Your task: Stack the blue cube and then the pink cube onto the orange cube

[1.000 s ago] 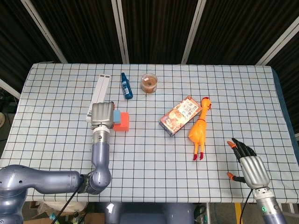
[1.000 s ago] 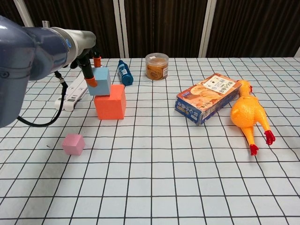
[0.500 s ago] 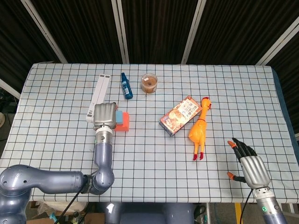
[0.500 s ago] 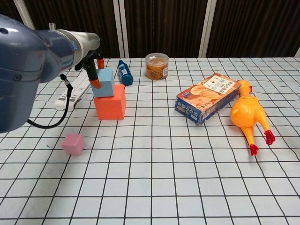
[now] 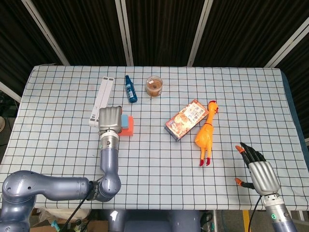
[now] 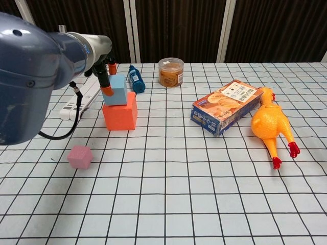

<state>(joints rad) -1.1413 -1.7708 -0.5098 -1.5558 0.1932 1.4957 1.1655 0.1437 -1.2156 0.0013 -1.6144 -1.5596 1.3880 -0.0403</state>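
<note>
Blue cube [image 6: 116,89] sits on top of the orange cube [image 6: 120,111] in the left part of the chest view, and my left hand [image 5: 110,120] has its orange-tipped fingers [image 6: 108,93] clamped on the cube's near-left side, so I judge the first placement as made but not yet let go. From the head camera that hand covers only the left part of the stack, with much of the blue and orange showing at its right edge. Pink cube [image 6: 79,156] lies alone on the cloth, lower left of the chest view and well apart from the stack; picking it up and setting it on top is what remains. My right hand [image 5: 259,173] rests at the lower right of the head view, fingers apart, holding nothing. I'm working on a white tablecloth [image 5: 154,159] with a dark grid; also on it are a rubber chicken [image 5: 205,131], a snack box [image 5: 186,119], a small blue bottle [image 5: 130,89], a lidded jar [image 5: 154,86] and a white power strip [image 5: 101,98]. Behind the table hang dark curtains [image 6: 276,30] with pale uprights.
</note>
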